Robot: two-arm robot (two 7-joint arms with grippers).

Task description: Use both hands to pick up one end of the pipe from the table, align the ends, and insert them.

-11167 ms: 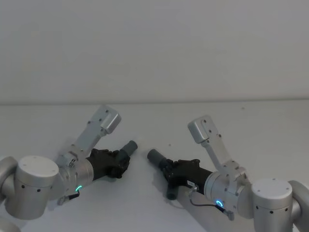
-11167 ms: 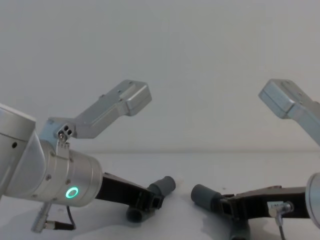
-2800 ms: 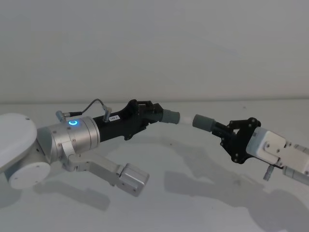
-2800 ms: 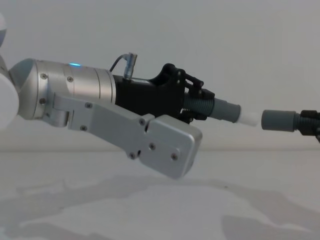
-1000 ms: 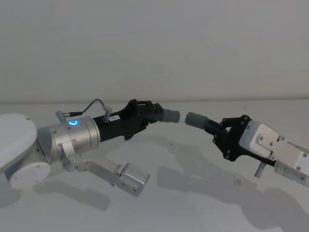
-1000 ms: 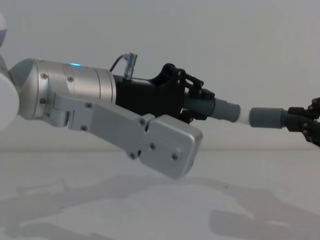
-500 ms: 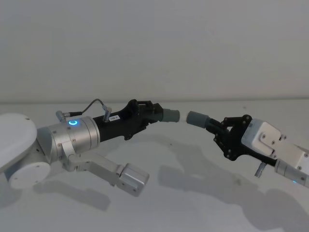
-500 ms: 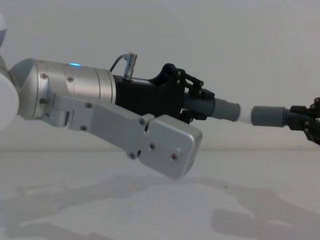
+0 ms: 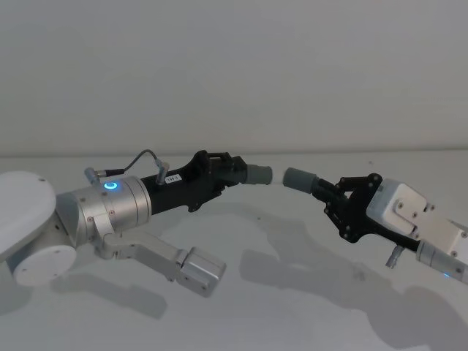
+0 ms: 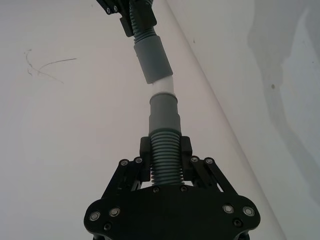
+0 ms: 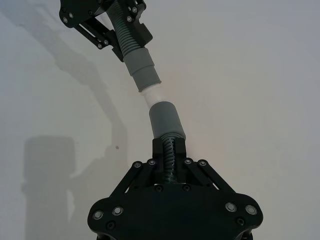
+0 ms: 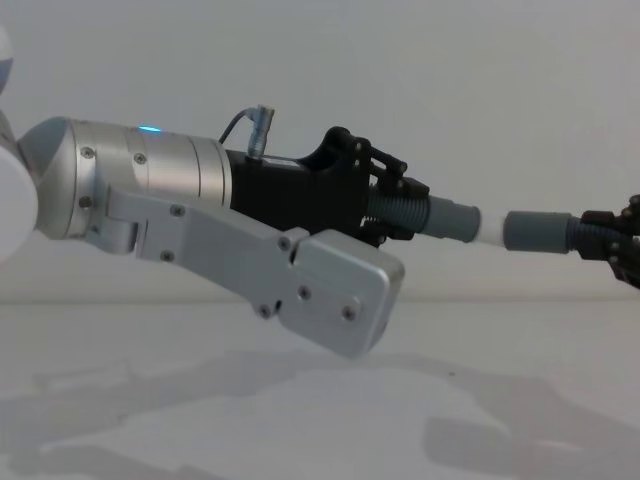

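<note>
Both pipe pieces hang in the air above the table, well off its surface and over its middle, each pinched on its ribbed section by one gripper. The left gripper is clamped on the piece with the white tip, and the right gripper is clamped on the piece ending in the plain grey socket. Over the last few seconds the right arm has carried its socket in toward the left piece, closing what was a clear gap. Within the last second it has eased back a shade, and the socket now sits a touch farther from the left collar than it did a second ago, while the left arm has stayed put. In the chest view a short length of white tip shows between the two collars, and the socket mouth looks to be touching or just over its end, though from these angles it is hard to say whether any of the tip is truly inside. The two wrist views show a slight kink where the pieces meet, so their axes are not quite in line. By my reading the insertion is begun but not seated. The small retreat looks like a correction of angle, and a straighter push along the tip's axis is what remains.
</note>
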